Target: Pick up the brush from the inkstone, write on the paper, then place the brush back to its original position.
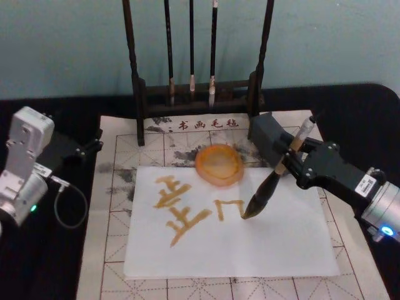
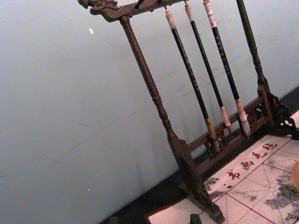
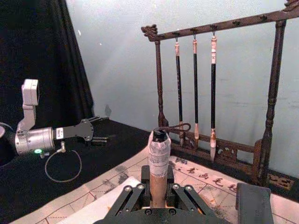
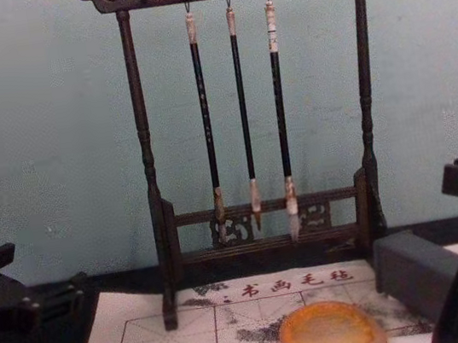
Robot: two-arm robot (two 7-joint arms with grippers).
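Pinching the brush (image 1: 267, 190) between both fingers of the right gripper (image 1: 289, 162), pressed in on the tan bamboo just above the black ferrule. Tilted, tuft down, touching the paper (image 1: 281, 250) by the look of it, right at the end of the second ochre character (image 1: 228, 208) and just in front of the inkstone (image 1: 219, 164).

Looking along the handle from the right wrist: whitish cap and cord loop at the top, clamped square in the middle.

A sound place to hold, at a guess. Stiff, light bamboo, hard to crush, though smooth enough to twist in a loose grip. Soft at the working end: a fat dark tuft, bound to splay under pressure, so light contact only.

Thin white sheet underneath, likely to wrinkle or drag under a wet tip. Glossy amber dish, shallow and probably brittle, so worth lowering the brush onto it gently.

Out to the left, parked over the black cloth (image 1: 37, 262): the left gripper (image 1: 94, 144), well apart from the paper.

Under the sheet, a gridded felt mat (image 1: 109, 250). Beside the inkstone, a grey block (image 1: 269, 134). Behind both, a dark wooden rack (image 1: 134, 75) hung with three thin black-handled brushes (image 1: 191, 50). Beyond that, a plain teal wall (image 1: 62, 44).
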